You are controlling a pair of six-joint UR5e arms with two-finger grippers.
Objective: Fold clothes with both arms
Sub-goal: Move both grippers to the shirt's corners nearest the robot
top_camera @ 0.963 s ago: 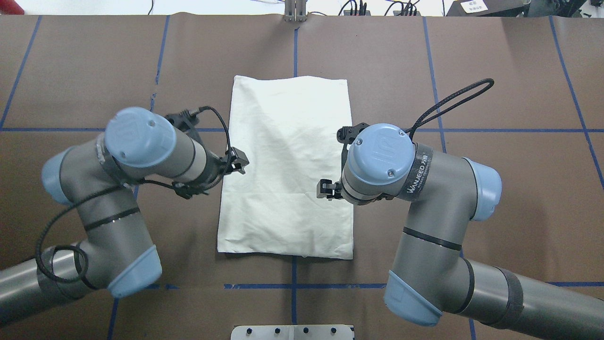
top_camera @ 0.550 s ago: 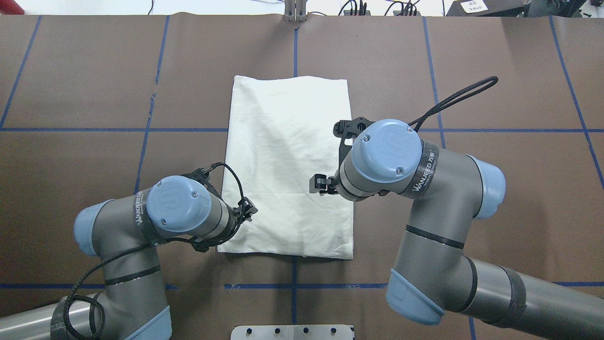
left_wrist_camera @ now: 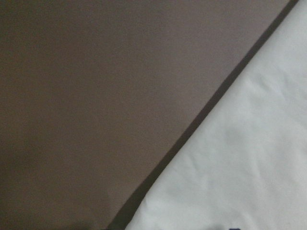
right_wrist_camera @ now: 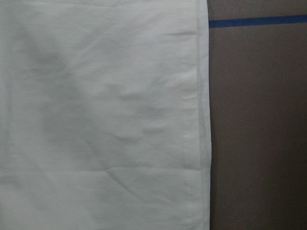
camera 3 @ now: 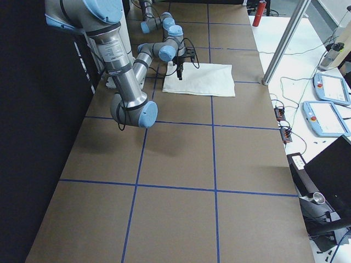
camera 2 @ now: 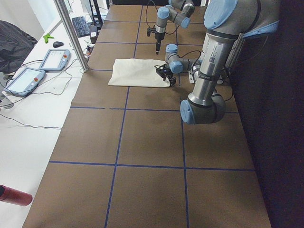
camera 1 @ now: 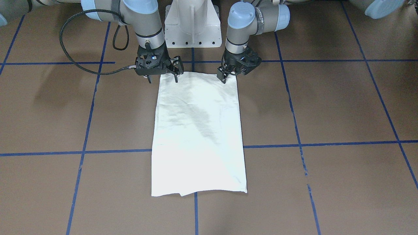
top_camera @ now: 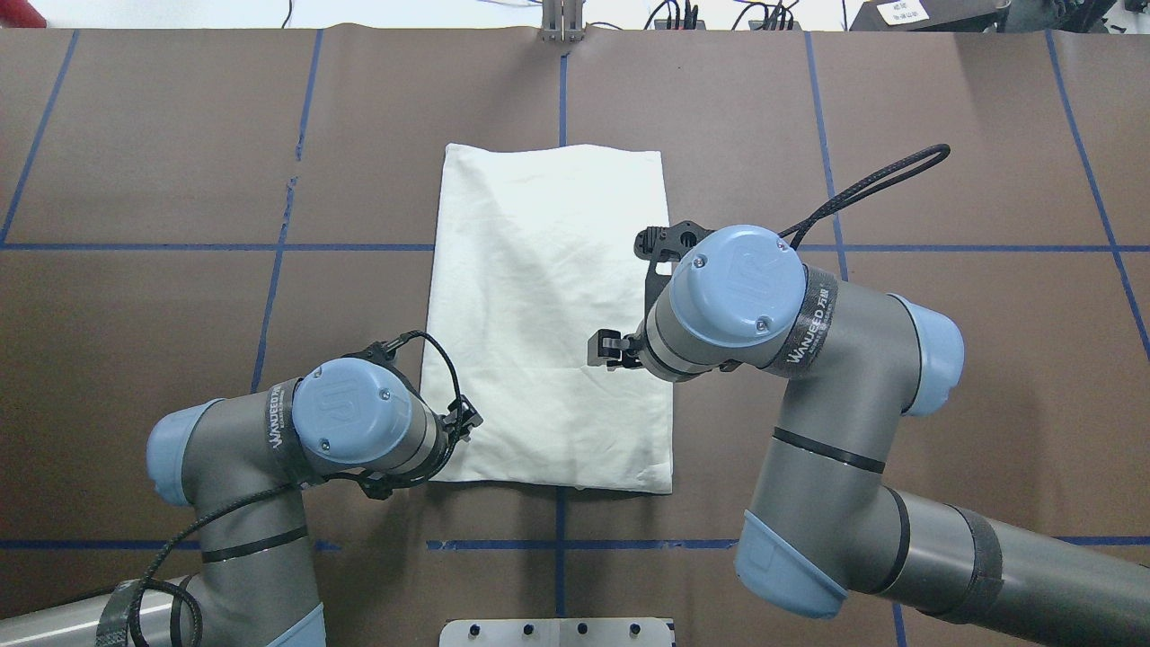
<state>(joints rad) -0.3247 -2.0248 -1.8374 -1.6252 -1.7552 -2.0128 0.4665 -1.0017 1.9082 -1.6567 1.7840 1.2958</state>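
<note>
The clothes are one cream-white cloth (top_camera: 548,314) folded into a long plain rectangle in the middle of the table (camera 1: 199,130). My left gripper (camera 1: 230,75) sits low at the cloth's robot-side left corner (camera 2: 164,76). Its wrist covers it from overhead, but its jaws still stand mostly open. The left wrist view holds only the cloth's edge (left_wrist_camera: 249,158) running diagonally over brown table. My right gripper (camera 1: 162,79) hangs open above the cloth near its right edge, holding nothing. Below it, the right wrist view shows the hemmed edge (right_wrist_camera: 196,120).
Blue tape lines (top_camera: 561,90) cross the brown table cover. The white pedestal (camera 1: 192,23) stands just behind the cloth's robot-side edge. A black cable loop (top_camera: 871,189) arcs off the right wrist. A metal post (camera 2: 71,33) and teach pendants (camera 2: 54,59) stand past the far edge.
My left arm has swung back along the cloth's left edge, from its middle to the robot-side corner. The right gripper has shifted slightly inward over the cloth. The cloth has not moved.
</note>
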